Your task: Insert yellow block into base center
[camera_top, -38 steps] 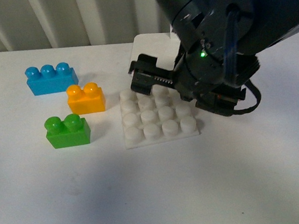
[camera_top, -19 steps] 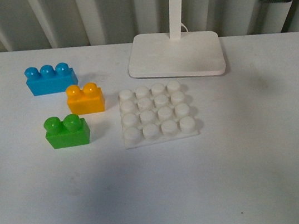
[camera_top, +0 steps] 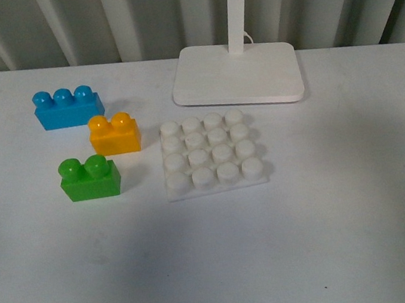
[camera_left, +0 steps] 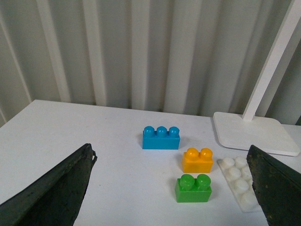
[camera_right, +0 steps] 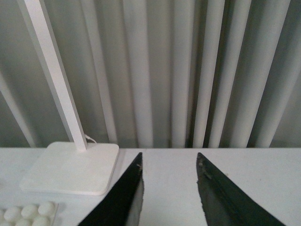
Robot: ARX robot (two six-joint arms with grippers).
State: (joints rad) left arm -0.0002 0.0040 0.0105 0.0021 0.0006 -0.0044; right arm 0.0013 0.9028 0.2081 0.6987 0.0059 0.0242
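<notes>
2-stud yellow block (camera_top: 114,133) nr base (camera_top: 212,154) — apart.

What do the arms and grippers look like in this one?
No arm shows in the front view. Each wrist view shows only two fingers: the left fingers are broad, matte black, rough-surfaced wedges; the right fingers are slimmer, black, tapering to points.

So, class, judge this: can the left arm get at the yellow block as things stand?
Probably yes. The left tool is open and faces the yellow block, whose top is uncovered. The green brick and blue brick sit close, so the fit may be tight.
</notes>
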